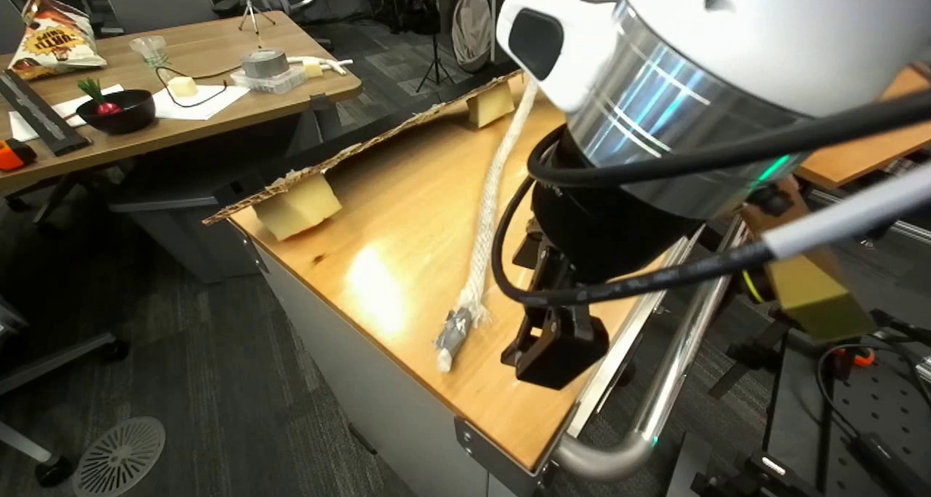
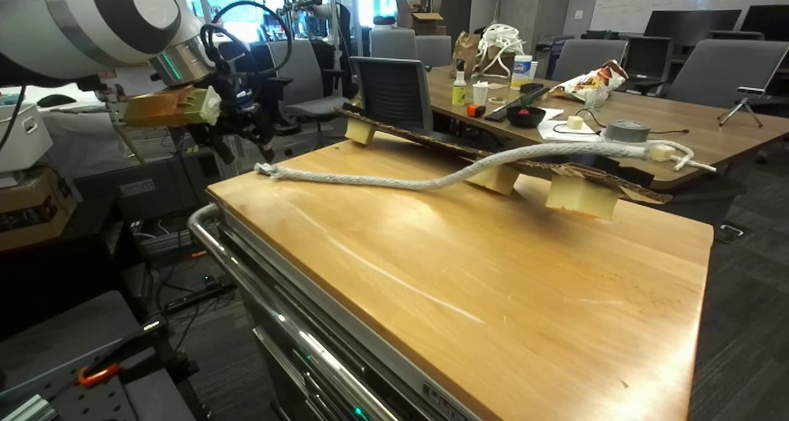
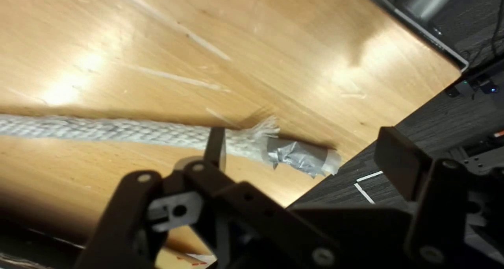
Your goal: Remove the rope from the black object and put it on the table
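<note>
Dark carpet (image 1: pixel 218 351) covered the room's floor. Toward ten o'clock in an exterior view stood a brown desk (image 1: pixel 196 42), and nearer, a wood-topped table (image 2: pixel 493 273) edged with a metal rail (image 1: pixel 684 362). At two o'clock hung a white robot arm (image 1: pixel 764 38). Along the table lay a tilted strip of cardboard (image 2: pixel 425 143); in an exterior view the pale rope (image 2: pixel 382 182) crossed it and lay on the wood toward nine o'clock. Black and jointed, the gripper (image 3: pixel 305 147) hung near a table corner, its fingers (image 3: pixel 397 160) spread wide. Pale yellow blocks (image 2: pixel 582 196) stood beneath the cardboard. Smallest was the gray tape (image 3: pixel 295 154) around one rope end: in the wrist view it showed between the fingers, at four o'clock from centre; in an exterior view, to the left of the gripper and apart from it.
</note>
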`<state>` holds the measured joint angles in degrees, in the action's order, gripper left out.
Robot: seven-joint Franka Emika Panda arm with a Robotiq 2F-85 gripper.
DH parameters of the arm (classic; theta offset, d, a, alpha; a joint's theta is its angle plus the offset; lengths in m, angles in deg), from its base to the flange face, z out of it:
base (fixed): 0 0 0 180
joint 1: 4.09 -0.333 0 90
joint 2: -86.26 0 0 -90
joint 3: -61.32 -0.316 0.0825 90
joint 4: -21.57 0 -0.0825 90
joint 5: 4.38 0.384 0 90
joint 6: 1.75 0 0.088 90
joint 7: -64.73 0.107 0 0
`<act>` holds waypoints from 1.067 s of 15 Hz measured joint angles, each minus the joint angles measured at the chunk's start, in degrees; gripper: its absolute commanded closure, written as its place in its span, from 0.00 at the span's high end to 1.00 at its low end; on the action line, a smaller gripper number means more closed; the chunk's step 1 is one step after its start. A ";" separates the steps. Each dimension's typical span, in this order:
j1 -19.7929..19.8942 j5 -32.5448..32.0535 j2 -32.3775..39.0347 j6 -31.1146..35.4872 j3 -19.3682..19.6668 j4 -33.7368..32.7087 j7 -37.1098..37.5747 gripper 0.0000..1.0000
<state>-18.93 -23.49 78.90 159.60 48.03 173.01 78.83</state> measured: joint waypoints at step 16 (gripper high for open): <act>10.20 16.87 2.58 -23.89 7.78 -25.54 2.79 1.00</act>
<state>-8.73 -6.62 81.48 135.70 55.80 147.47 81.62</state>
